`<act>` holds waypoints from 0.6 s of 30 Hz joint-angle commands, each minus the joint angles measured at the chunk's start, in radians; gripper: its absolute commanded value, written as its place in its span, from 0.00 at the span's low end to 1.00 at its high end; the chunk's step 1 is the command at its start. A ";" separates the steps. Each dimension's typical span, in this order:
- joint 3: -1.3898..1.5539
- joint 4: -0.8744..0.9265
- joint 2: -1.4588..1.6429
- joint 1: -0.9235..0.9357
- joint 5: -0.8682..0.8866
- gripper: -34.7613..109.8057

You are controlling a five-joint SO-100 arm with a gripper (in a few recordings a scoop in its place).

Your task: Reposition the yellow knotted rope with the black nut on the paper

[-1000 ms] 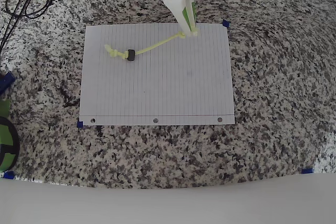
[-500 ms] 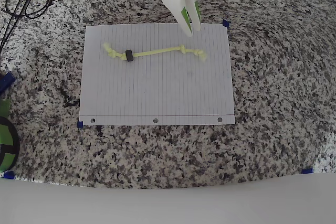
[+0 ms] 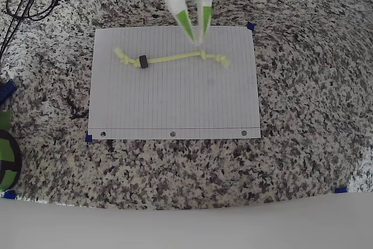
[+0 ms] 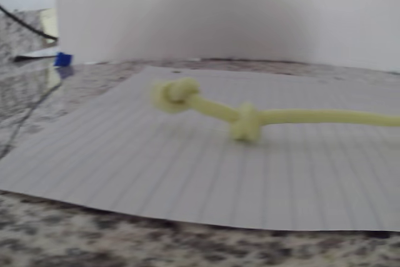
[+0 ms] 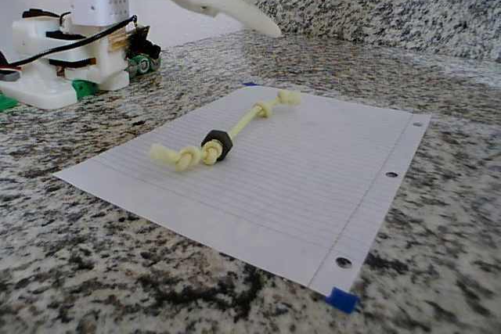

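The yellow knotted rope (image 3: 172,58) lies nearly straight across the upper half of the paper (image 3: 175,109) in the overhead view, running from about nine o'clock to three o'clock, with the black nut (image 3: 143,61) threaded on it beside the nine-o'clock knots. The gripper (image 3: 196,36) hangs above the paper's twelve-o'clock edge, its fingers (image 3: 186,24) parted and holding nothing, clear of the rope. Judging by this, the rope has been laid down and the step in hand is release and retreat; any next move would call for lifting away without snagging the three-o'clock knot (image 4: 249,122). The granite tabletop (image 3: 303,144) carries blue tape markers. No brand, label or writing is readable anywhere.
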 commanded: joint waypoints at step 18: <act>-0.017 0.144 0.227 0.210 -1.345 0.24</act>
